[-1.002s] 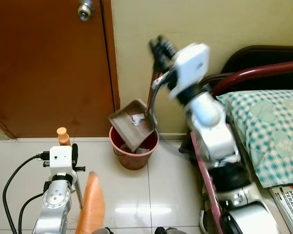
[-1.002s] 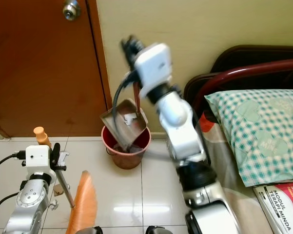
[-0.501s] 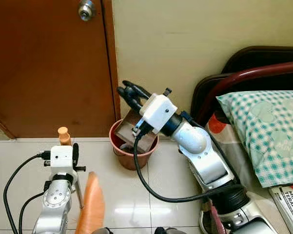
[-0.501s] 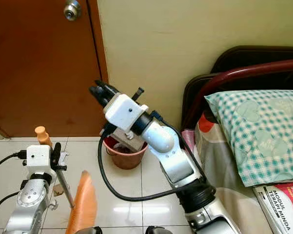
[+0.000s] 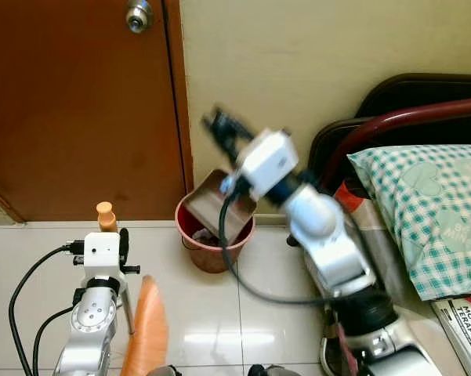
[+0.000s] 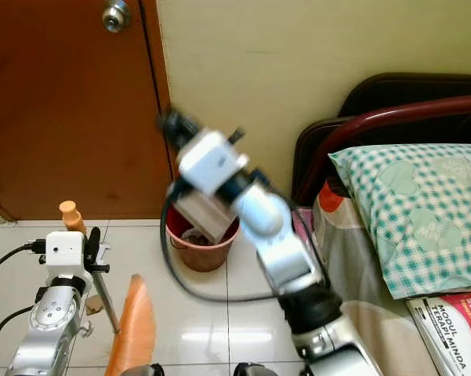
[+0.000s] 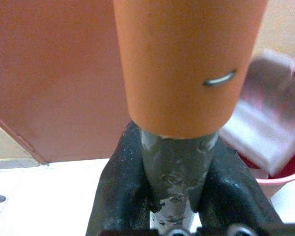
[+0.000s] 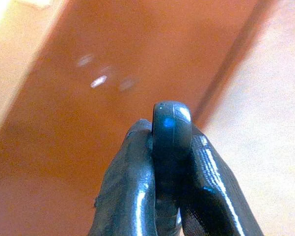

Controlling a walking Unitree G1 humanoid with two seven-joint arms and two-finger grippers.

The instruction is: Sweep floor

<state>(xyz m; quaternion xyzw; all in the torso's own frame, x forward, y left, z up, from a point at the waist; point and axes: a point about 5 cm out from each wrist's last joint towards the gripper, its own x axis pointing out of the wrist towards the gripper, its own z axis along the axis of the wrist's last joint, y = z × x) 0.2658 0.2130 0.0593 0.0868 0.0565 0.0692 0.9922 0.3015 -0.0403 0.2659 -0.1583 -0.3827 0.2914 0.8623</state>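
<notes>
My right gripper (image 5: pixel 222 125), blurred by motion, is shut on the dark handle (image 8: pixel 171 129) of a brown dustpan (image 5: pixel 218 205). The pan hangs tilted, its mouth down inside a red bin (image 5: pixel 216 249) that stands against the wall beside the door. At the lower left, my left gripper (image 7: pixel 179 196) is shut on the grey shaft (image 7: pixel 178 164) of a broom, just below its orange cap (image 5: pixel 104 212). The broom's orange head (image 5: pixel 146 329) hangs over the tiles close to me. In the left wrist view the dustpan (image 7: pixel 265 115) and the bin rim (image 7: pixel 280 182) lie just beyond the broom.
A brown door (image 5: pixel 78 102) with a metal knob (image 5: pixel 138 14) fills the left. On the right stand a bed with a dark red frame (image 5: pixel 423 116) and a checkered pillow (image 5: pixel 431 211), and a book (image 5: pixel 466 321). A black cable (image 5: pixel 22 286) loops by my left arm.
My right arm held the dustpan high and tipped over the bin, dropped it into the bin, and has now raised it slightly. The left arm and broom stayed almost still.
</notes>
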